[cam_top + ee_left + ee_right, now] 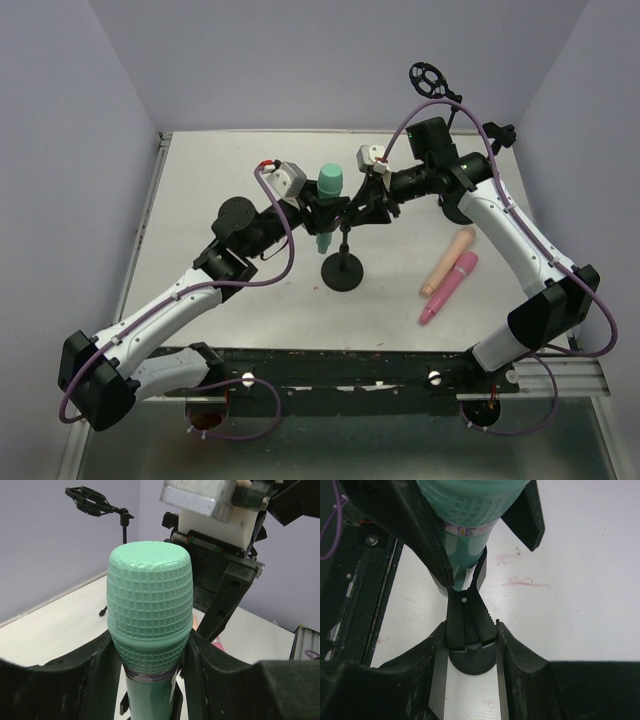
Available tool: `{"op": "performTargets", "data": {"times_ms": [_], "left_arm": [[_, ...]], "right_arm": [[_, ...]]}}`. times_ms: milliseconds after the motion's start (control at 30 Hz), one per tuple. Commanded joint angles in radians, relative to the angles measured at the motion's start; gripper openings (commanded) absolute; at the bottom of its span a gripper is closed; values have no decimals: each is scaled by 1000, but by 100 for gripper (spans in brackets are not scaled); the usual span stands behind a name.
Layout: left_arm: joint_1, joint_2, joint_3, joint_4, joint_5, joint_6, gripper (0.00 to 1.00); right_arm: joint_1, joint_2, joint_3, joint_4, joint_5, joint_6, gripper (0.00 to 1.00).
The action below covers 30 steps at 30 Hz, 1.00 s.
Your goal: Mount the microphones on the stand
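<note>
Mint-green microphone [150, 615] in left claw [150, 660], stand clip [468, 617] in right claw [470, 636].

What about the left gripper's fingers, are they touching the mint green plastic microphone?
Touching. The left wrist view shows both fingers pressed against the mint green microphone below its head.

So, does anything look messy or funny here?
Only small things: faint reddish smears stain the white table near the green microphone. The peach microphone and pink microphone lie flat, not yet on the stand.
</note>
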Motion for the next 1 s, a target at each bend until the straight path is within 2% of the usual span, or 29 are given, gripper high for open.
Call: {"op": "performTargets", "data": {"times_ms": [0,567,967], "left_arm": [[7,-31,-80,47,16,-23,0],[7,-40,-196,333,-13,-146,0],[4,-31,-201,393,-30,-154,0]], "right_arm": [[7,-9,-28,-29,-42,20,15],[7,13,-25,-13,-47,49,15],[5,17,-25,-6,-59,75,18]]}}
